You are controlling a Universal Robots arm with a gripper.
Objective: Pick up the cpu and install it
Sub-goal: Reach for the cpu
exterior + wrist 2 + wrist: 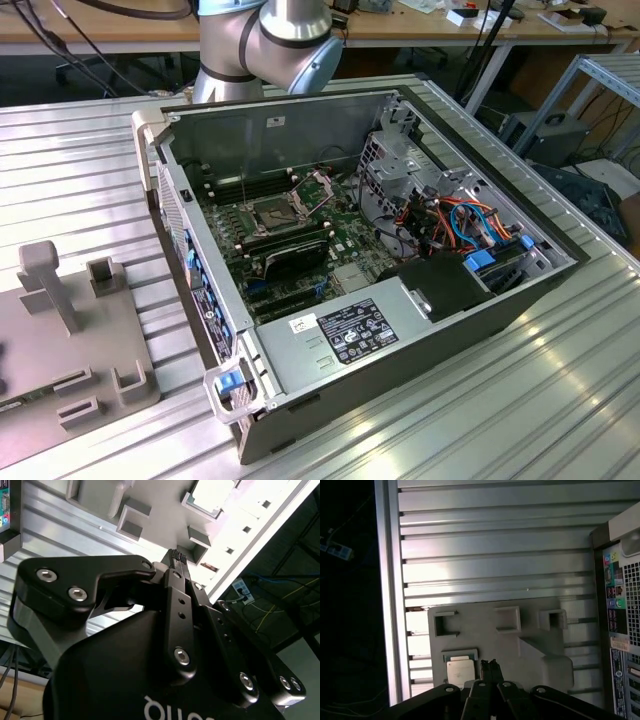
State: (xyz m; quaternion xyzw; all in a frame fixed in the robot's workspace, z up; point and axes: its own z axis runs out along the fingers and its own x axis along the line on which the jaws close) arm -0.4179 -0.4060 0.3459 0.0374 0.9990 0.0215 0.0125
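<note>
The cpu (459,670) is a small silver-grey square lying flat in a pocket of the grey fixture plate (530,645); in the second wrist view the cpu (209,495) shows as a bright square in its recess. My gripper (490,664) hovers above the plate, its tips just beside the cpu on the computer's side. Both black fingers are pressed together with nothing between them, as the gripper (178,556) also shows in the second wrist view. In the exterior view the dark socket (272,212) on the motherboard lies bare, its hinged metal frame (313,186) swung up.
The open computer case (400,330) lies on a ribbed aluminium table (560,400), its rear panel (620,605) close to the fixture. Long memory sticks (290,250) sit near the socket. The fixture plate (70,340) carries raised holders and a tall post (50,280).
</note>
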